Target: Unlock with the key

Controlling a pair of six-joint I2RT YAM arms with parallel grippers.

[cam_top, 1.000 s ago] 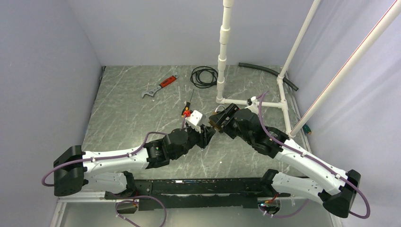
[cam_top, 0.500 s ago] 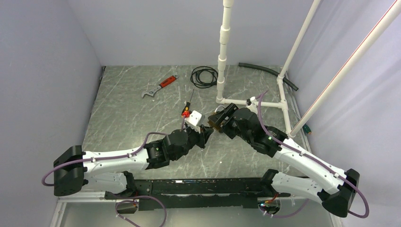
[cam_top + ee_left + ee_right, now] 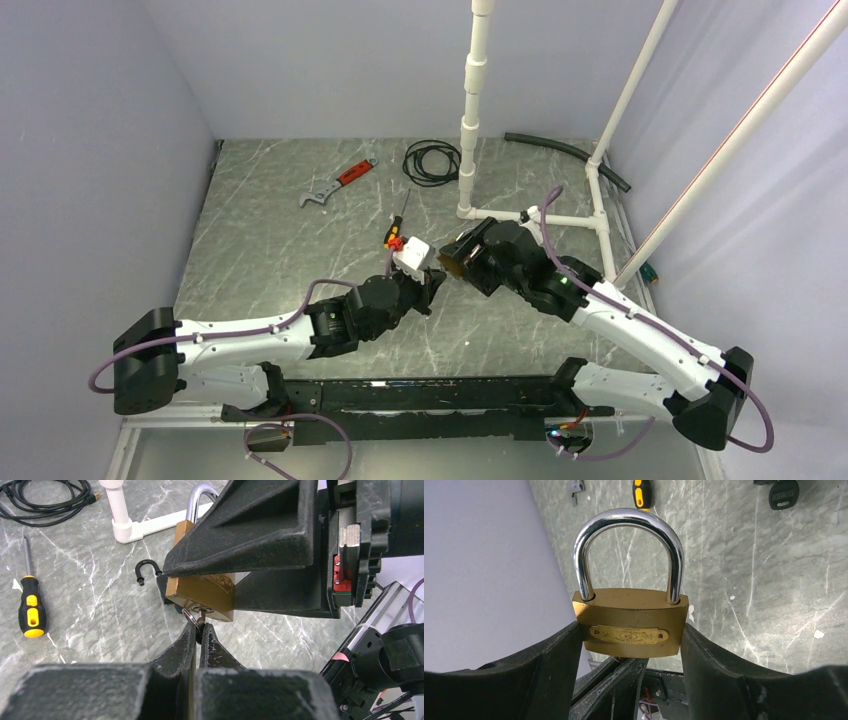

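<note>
The left fingers (image 3: 176,652) are pinched shut on the key (image 3: 200,621) at their very tips. Directly ahead, the key meets the underside of the brass padlock (image 3: 204,592), whose body the right fingers (image 3: 250,525) clamp from both sides. Farther off to the left, a screwdriver (image 3: 31,614) lies on the worktop (image 3: 100,605).

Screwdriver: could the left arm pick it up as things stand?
Probably not at once: the left gripper is shut on the key in the padlock. The way to the screwdriver looks free.
</note>
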